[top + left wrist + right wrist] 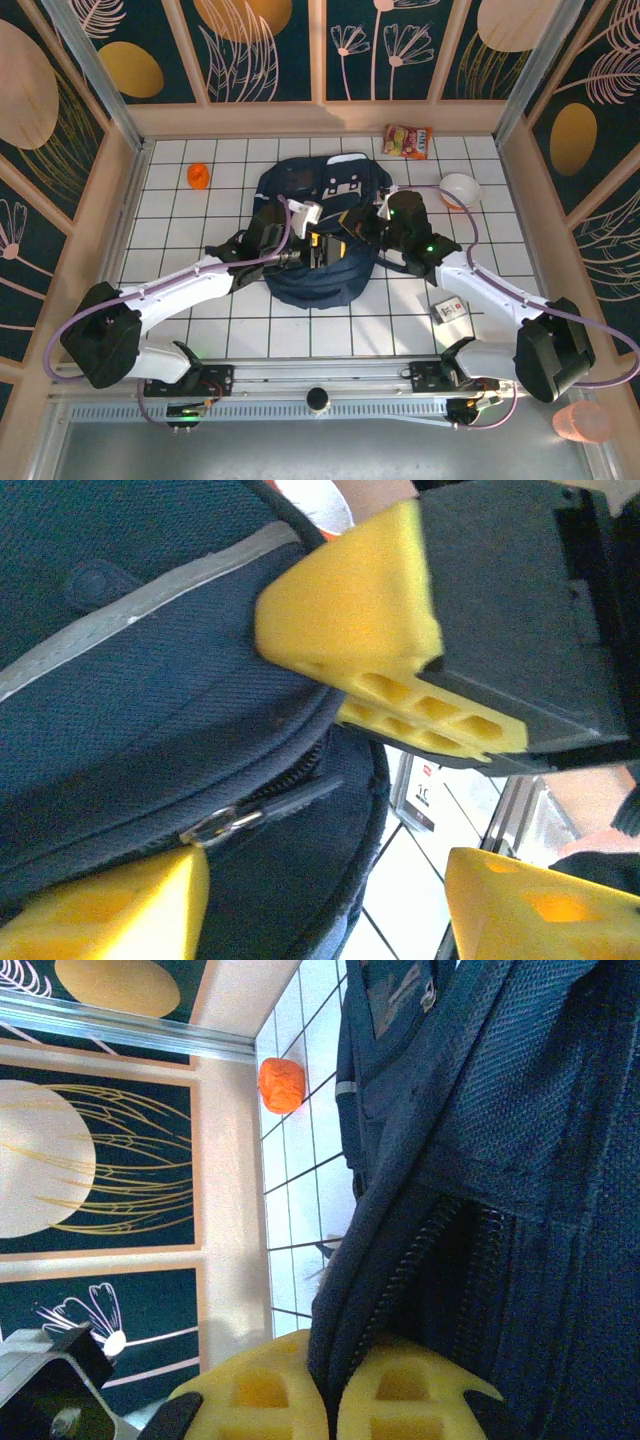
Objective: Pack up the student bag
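- Navy fabric, top external view: the student bag (312, 288) lies mid-table on the white gridded table (200, 320), between the two arms. The left gripper (316, 250) and right gripper (352, 230) sit over it, close together.
- Same view, loose items: orange ball (198, 176) far left of the bag; snack packet (408, 141) at the far edge; white bowl (460, 189) to the bag's right; small white box (450, 311) beside the right arm.
- Left wrist view: the left claw's yellow fingers (110, 910) stand wide apart. One rests against the bag's cloth and the other is clear of it, over the tiles. A metal zip pull (240, 820) lies between them on the bag's seam. A yellow finger of the right claw presses the bag just above.
- Right wrist view: the right claw's yellow pads (262, 1390) are pinched together on a fold of the bag beside the open zip teeth (410, 1260). The bag rests on the table below this hold, and the orange ball is well apart on the tiles.
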You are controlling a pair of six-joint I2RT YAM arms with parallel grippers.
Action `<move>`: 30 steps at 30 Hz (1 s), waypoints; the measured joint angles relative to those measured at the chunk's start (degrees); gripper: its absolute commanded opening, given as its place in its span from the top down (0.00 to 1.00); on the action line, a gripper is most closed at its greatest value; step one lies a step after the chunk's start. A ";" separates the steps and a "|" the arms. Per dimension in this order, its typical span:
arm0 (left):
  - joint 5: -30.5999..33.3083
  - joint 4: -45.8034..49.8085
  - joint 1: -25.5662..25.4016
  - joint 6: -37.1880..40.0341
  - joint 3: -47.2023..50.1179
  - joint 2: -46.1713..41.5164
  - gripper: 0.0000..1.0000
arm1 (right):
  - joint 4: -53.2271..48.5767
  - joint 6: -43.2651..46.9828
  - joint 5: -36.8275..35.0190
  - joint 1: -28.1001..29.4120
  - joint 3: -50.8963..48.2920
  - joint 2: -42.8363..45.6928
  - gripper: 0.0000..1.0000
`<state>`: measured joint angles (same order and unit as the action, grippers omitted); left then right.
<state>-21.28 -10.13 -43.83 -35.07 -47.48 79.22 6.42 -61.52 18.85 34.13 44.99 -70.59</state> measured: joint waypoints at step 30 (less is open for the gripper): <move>4.81 3.08 0.44 -17.40 -0.04 -1.07 0.35 | -2.34 0.28 -2.29 0.85 0.94 0.11 1.00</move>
<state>-16.47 -7.05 -43.40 -52.47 -47.53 78.15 4.08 -61.23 16.56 34.98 45.93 -70.48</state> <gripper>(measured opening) 0.651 0.058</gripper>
